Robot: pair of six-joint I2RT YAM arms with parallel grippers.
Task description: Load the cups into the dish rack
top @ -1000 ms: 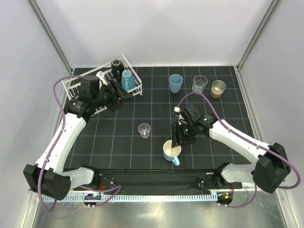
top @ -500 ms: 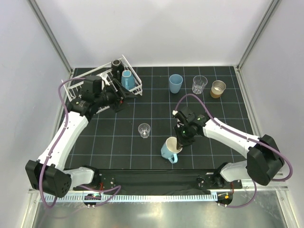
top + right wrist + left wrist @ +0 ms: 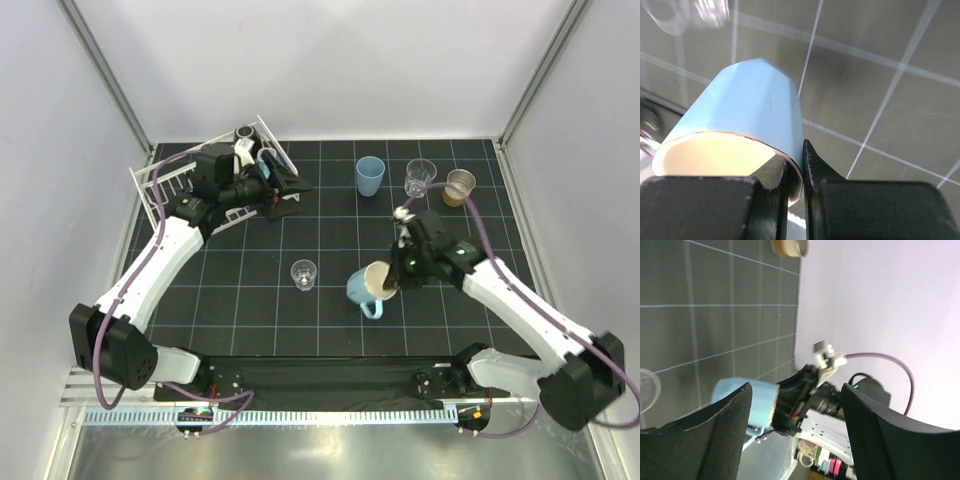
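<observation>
Evidently, the right gripper (image 3: 795,161) is pinching the blue mug (image 3: 750,105) by its rim for the dish rack (image 3: 142,188), left gripper (image 3: 796,388) gaping empty.

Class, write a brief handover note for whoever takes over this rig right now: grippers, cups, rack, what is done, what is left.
Left gripper: open, empty, by the dish rack.
Right gripper: shut on the rim of a light blue mug, held tilted.
Done: black mug and second light blue mug are in the rack.
Left: the held mug, plus tumbler, far clear glass, near clear glass and brown cup on the table.
</observation>
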